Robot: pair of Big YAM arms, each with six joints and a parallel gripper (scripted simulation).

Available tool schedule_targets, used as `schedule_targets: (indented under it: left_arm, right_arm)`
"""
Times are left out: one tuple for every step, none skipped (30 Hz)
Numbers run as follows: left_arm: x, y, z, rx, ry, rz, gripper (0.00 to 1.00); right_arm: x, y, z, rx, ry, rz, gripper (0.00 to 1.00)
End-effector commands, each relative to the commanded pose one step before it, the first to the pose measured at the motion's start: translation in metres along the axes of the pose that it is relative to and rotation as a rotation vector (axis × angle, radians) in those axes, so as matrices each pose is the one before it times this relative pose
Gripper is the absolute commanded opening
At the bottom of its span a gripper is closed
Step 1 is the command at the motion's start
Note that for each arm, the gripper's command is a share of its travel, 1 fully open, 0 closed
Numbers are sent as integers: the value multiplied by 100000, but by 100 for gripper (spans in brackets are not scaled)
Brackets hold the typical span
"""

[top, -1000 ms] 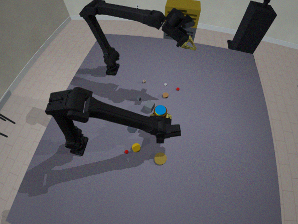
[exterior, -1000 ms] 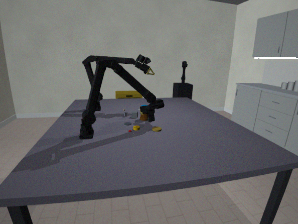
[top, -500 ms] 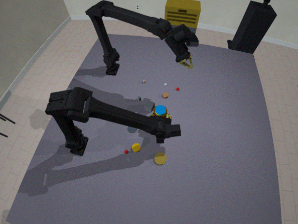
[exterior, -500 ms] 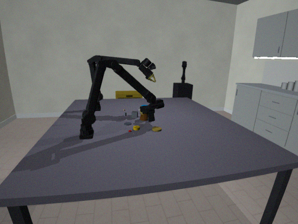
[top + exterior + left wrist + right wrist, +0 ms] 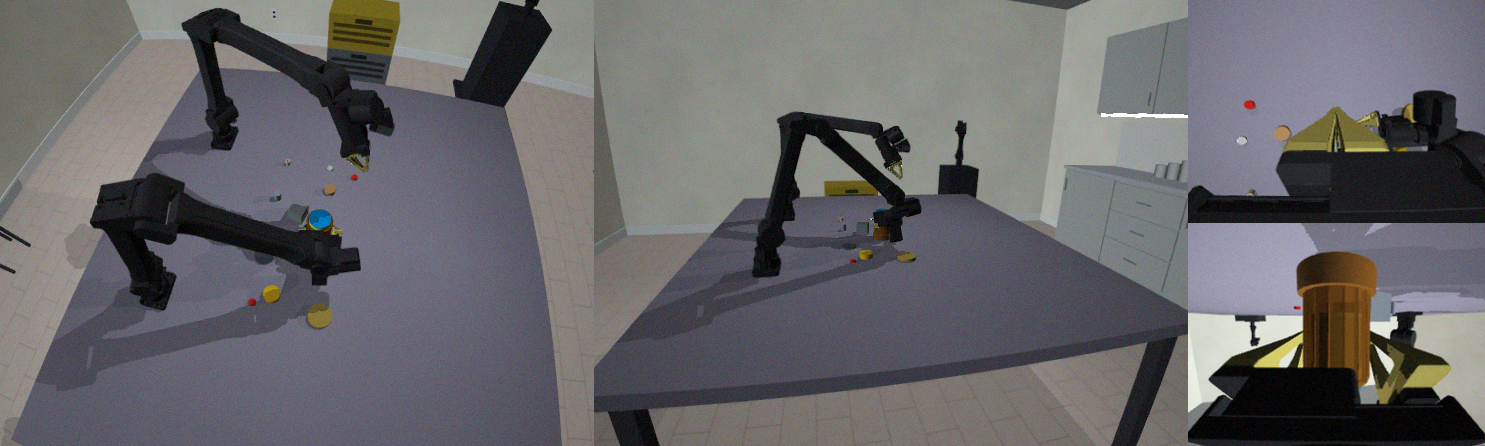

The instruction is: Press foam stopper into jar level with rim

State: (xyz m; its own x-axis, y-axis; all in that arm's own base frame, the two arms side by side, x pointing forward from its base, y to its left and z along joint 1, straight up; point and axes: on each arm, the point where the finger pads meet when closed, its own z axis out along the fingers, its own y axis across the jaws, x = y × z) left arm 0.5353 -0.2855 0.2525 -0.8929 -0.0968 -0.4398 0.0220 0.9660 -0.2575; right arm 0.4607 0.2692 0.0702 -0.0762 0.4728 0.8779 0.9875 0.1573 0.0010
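Yellow disc [image 5: 271,294] [image 5: 866,255] lies leftmost of what I'll name on the counter [image 5: 425,300] [image 5: 914,320]; next, a grey block [image 5: 298,213] [image 5: 862,228]; then the orange-brown jar [image 5: 330,226] [image 5: 880,233] [image 5: 1336,323], upright, blue stopper [image 5: 320,219] [image 5: 881,210] at its mouth, clamped in my right claw [image 5: 320,231] [image 5: 876,220] [image 5: 1336,334]. My left claw [image 5: 365,169] [image 5: 900,176] [image 5: 1336,111] hangs farther right, fingertips together.
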Motion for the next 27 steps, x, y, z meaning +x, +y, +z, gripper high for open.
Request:
schedule_targets:
  left_arm:
    - [-2141,-1632,-599,129,551,-4514,0]
    - [754,-629,387,-588,2220,204,0]
    - [576,-356,389,-835,2074,-239,0]
    - [748,-604,457,-670,2359,2,0]
    - [580,-349,388,-925,2048,-227,0]
    - [581,-346,387,-968,2033,-219,0]
    - [630,-382,430,-1141,2087,-214,0]
    - [589,-342,388,-1060,2009,-197,0]
    - [591,-339,387,-1106,1994,-191,0]
    - [579,-316,414,-1298,1973,-285,0]
    - [594,-331,383,-1197,1953,-177,0]
    - [598,-329,385,-1245,1940,-169,0]
    - [589,-301,407,-1372,1972,-278,0]
    - [527,-279,299,-1262,1711,-253,0]
    - [0,0,0,0,0,0,0]
    - [0,0,0,0,0,0,0]
    - [104,143,202,-1296,1297,-1077,0]
    - [103,132,87,-1008,1064,-458,0]
    - [574,-361,302,-1108,1495,238,0]
    - [811,-618,282,-988,1468,861,0]
    - [688,-512,349,-968,1560,429,0]
    - [398,-213,248,-1003,1171,44,0]
    - [370,-198,230,-947,1077,52,0]
    - [450,-255,278,-1066,1055,171,0]
    - [312,-167,193,-826,892,69,0]
    - [285,-153,177,-761,807,79,0]
    - [243,-90,216,-896,715,-44,0]
  right_arm:
    - [245,-574,-134,454,-580,-247,64]
    - [0,0,0,0,0,0,64]
    - [0,0,0,0,0,0,64]
    - [0,0,0,0,0,0,64]
    - [0,0,0,0,0,0,64]
    - [0,0,0,0,0,0,64]
    - [0,0,0,0,0,0,64]
    - [0,0,0,0,0,0,64]
    - [0,0,0,0,0,0,64]
    - [0,0,0,0,0,0,64]
    - [0,0,0,0,0,0,64]
    - [0,0,0,0,0,0,64]
    - [0,0,0,0,0,0,64]
    - [0,0,0,0,0,0,64]
    - [0,0,0,0,0,0,64]
    - [0,0,0,0,0,0,64]
    - [0,0,0,0,0,0,64]
    - [0,0,0,0,0,0,64]
    - [0,0,0,0,0,0,64]
    - [0,0,0,0,0,0,64]
    - [0,0,0,0,0,0,64]
    - [0,0,0,0,0,0,64]
    - [0,0,0,0,0,0,64]
    - [0,0,0,0,0,0,64]
    - [0,0,0,0,0,0,64]
    - [0,0,0,0,0,0,64]
    - [0,0,0,0,0,0,64]
